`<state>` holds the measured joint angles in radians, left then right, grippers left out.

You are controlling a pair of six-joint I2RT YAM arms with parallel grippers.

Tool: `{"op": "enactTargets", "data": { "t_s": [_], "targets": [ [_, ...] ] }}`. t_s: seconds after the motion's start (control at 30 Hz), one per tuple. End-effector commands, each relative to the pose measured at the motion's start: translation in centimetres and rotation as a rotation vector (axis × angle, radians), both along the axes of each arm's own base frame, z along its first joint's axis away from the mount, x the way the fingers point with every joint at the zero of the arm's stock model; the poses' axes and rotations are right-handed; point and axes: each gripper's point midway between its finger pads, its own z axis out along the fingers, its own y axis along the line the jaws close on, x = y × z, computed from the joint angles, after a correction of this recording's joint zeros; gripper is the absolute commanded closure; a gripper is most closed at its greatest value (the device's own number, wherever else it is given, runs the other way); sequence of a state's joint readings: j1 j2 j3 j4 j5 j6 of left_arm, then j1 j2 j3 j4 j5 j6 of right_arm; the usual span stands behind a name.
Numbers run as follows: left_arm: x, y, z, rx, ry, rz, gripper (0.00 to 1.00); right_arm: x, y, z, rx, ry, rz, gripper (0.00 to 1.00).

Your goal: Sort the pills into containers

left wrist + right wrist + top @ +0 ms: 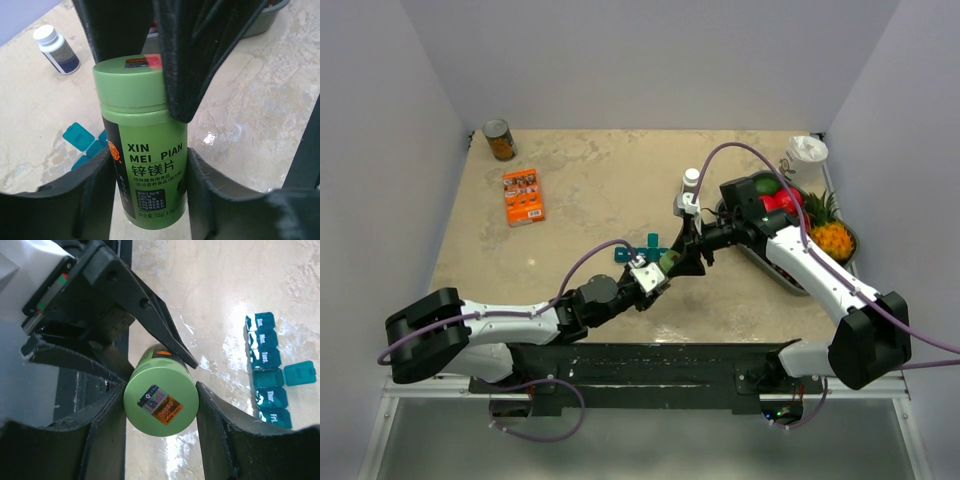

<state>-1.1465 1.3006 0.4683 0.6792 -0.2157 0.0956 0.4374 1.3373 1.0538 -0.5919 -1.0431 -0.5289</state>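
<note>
A green pill bottle [142, 145] with a green cap [161, 402] is held up over the table between both arms. My left gripper [150, 160] has its fingers pressed on the two sides of the bottle's labelled body. My right gripper [160, 390] is shut on the cap from above. In the top view the bottle [669, 260] sits where the left gripper [660, 268] and right gripper [692, 250] meet. The teal containers strip [267, 370] lies on the table just beyond, one lid [299, 373] flipped open. No loose pills show.
A small dark bottle with a white cap [691, 190] stands behind the strip. A grey fruit tray [790, 270] with a pineapple [833, 235] is at the right, a white cup [807, 155] behind it. An orange box [523, 195] and a can [500, 140] are at the far left.
</note>
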Motion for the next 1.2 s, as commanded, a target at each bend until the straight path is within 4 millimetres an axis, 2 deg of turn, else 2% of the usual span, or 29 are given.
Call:
{"op": "enactTargets", "data": {
  "t_s": [0.0,0.03,0.07,0.1,0.3,0.4,0.43,0.47,0.63,0.7,0.73,0.77,0.83,0.87,0.9,0.97,1.13,1.17],
  "targets": [
    [-0.2,-1.4,2.5,-0.064,-0.045,-0.044,0.70,-0.5,0.5,1.1,0.055,-0.001,0.045,0.96],
    [-0.2,-1.5,2.5,-0.061,-0.041,-0.050,0.86,-0.6,0.4,1.2,0.058,-0.001,0.049,0.96],
    [-0.4,-1.4,2.1,-0.049,-0.030,-0.054,0.96,-0.6,0.4,1.1,0.059,-0.006,0.054,0.96],
    [-0.7,-1.5,2.1,-0.052,-0.019,-0.068,1.00,-0.8,0.4,1.1,0.060,-0.006,0.062,0.96],
    [-4.9,-1.8,0.4,-0.039,0.067,-0.286,1.00,-3.0,0.0,1.2,0.085,-0.142,0.226,0.93],
    [-6.7,-1.1,-0.3,-0.052,0.124,-0.364,1.00,-4.4,-0.1,0.2,0.011,-0.242,0.355,0.91],
    [-7.1,-0.9,-0.5,-0.053,0.139,-0.382,1.00,-5.5,0.1,-0.1,-0.007,-0.265,0.421,0.89],
    [-7.7,-0.7,-0.6,-0.056,0.152,-0.409,1.00,-5.3,0.1,-0.3,-0.044,-0.299,0.439,0.89],
    [-8.0,0.5,-1.6,-0.079,0.215,-0.378,1.00,-5.2,1.1,-1.0,-0.095,-0.307,0.443,0.83],
    [-7.7,1.1,-2.1,-0.089,0.239,-0.332,1.00,-4.8,1.0,-0.9,-0.114,-0.303,0.422,0.76],
    [-7.6,1.2,-2.1,-0.098,0.242,-0.321,1.00,-4.7,1.1,-0.6,-0.118,-0.292,0.403,0.69],
    [-7.4,1.5,-2.3,-0.101,0.246,-0.297,1.00,-4.4,1.1,-0.2,-0.119,-0.299,0.393,0.55],
    [-7.3,1.9,-2.6,-0.112,0.262,-0.276,1.00,-4.2,1.2,0.4,-0.125,-0.293,0.363,0.33],
    [-7.1,2.1,-2.7,-0.115,0.265,-0.254,1.00,-3.9,1.3,0.9,-0.123,-0.299,0.350,0.14],
    [-7.1,2.3,-2.7,-0.122,0.273,-0.244,1.00,-3.8,1.3,1.1,-0.125,-0.300,0.341,0.07],
    [-6.5,2.8,-2.8,-0.132,0.280,-0.199,1.00,-3.4,1.5,1.6,-0.122,-0.291,0.309,0.01],
    [-5.3,3.7,-2.1,-0.190,0.299,-0.095,1.00,-1.9,2.8,2.0,-0.119,-0.195,0.175,0.01],
    [-5.1,3.9,-1.9,-0.201,0.295,-0.076,1.00,-2.1,3.0,1.8,-0.112,-0.167,0.170,0.01]
  ]
}}
